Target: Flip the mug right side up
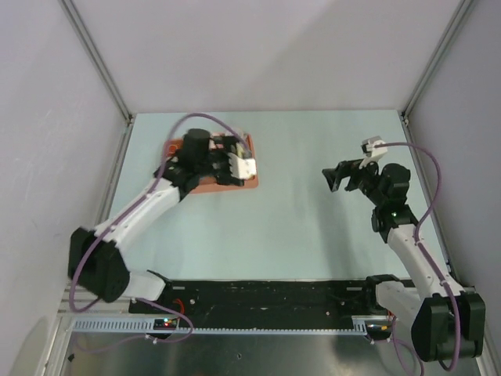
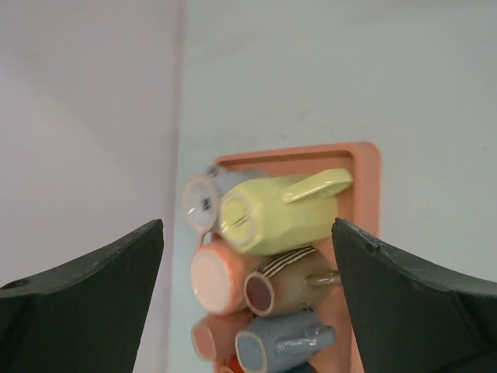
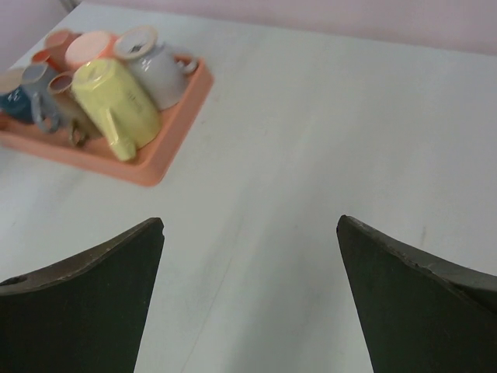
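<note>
Several mugs stand bottom-up or lie tipped in an orange tray [image 2: 365, 167], which also shows in the top view [image 1: 249, 182] and the right wrist view [image 3: 167, 151]. A yellow mug [image 2: 276, 214] rests tilted on the others with its base towards me; it also shows in the right wrist view [image 3: 116, 105]. Around it are a grey mug [image 3: 155, 66], a pink mug [image 2: 217, 276], a striped brown mug [image 2: 291, 284] and a blue-grey mug [image 2: 283, 342]. My left gripper [image 2: 247, 227] is open above the mugs, touching none. My right gripper [image 3: 250, 224] is open and empty over bare table.
The tray sits at the table's back left, close to the left wall [image 2: 85, 116]. The left arm [image 1: 141, 207] reaches over the tray and hides most of it from above. The right arm [image 1: 391, 192] hangs at the table's right side near the right wall.
</note>
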Controlling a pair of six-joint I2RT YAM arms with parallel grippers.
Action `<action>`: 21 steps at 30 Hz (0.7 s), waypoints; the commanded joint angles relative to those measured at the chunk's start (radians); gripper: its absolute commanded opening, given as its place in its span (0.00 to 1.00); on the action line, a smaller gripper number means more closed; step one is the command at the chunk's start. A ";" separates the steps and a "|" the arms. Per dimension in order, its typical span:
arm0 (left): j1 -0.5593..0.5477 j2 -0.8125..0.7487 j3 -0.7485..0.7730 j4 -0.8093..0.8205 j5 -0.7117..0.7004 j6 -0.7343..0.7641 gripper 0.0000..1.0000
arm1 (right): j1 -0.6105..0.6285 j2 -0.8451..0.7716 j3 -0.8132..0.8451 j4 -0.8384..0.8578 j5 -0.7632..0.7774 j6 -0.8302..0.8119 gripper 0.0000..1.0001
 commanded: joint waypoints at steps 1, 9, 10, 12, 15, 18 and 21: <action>-0.114 0.187 0.133 -0.303 -0.094 0.498 0.91 | 0.068 -0.049 0.038 -0.126 0.009 -0.052 1.00; -0.158 0.562 0.491 -0.490 -0.296 0.656 0.85 | 0.151 -0.091 0.038 -0.237 0.071 -0.116 1.00; -0.158 0.590 0.519 -0.518 -0.317 0.667 0.85 | 0.157 -0.091 0.037 -0.240 0.078 -0.120 1.00; -0.157 0.624 0.554 -0.588 -0.352 0.689 0.84 | 0.163 -0.087 0.037 -0.241 0.084 -0.126 1.00; -0.157 0.657 0.584 -0.662 -0.379 0.710 0.83 | 0.166 -0.080 0.036 -0.239 0.088 -0.128 1.00; -0.157 0.695 0.611 -0.688 -0.400 0.715 0.79 | 0.167 -0.067 0.035 -0.233 0.093 -0.128 1.00; -0.158 0.761 0.698 -0.692 -0.433 0.679 0.70 | 0.167 -0.054 0.035 -0.219 0.084 -0.128 1.00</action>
